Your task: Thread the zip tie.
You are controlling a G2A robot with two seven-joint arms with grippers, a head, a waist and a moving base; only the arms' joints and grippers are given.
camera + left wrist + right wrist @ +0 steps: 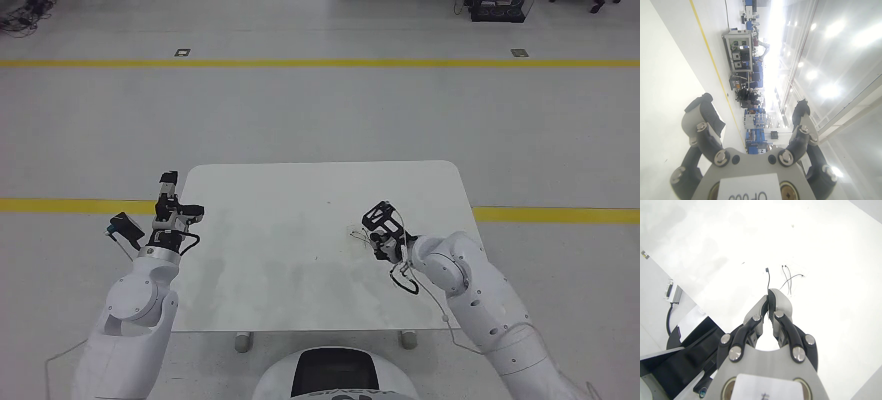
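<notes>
My right gripper point(768, 294) is shut on a thin black zip tie point(769, 279); the tie sticks out past the fingertips with its small square head point(766, 270) at the far end. From above, this gripper point(378, 228) hangs over the right part of the white table point(290, 270). Beside it on the table lie loose black zip ties point(789, 279), crossing one another, also seen as faint lines point(357, 236) from above. My left gripper point(753, 106) is open and holds nothing; it points about level toward the hall. It stands at the table's left edge point(172, 215).
A small grey box with a black cable point(672, 292) sits beyond the table edge in the right wrist view. Yellow floor lines point(320, 63) run behind the table. The table's middle is bare white surface.
</notes>
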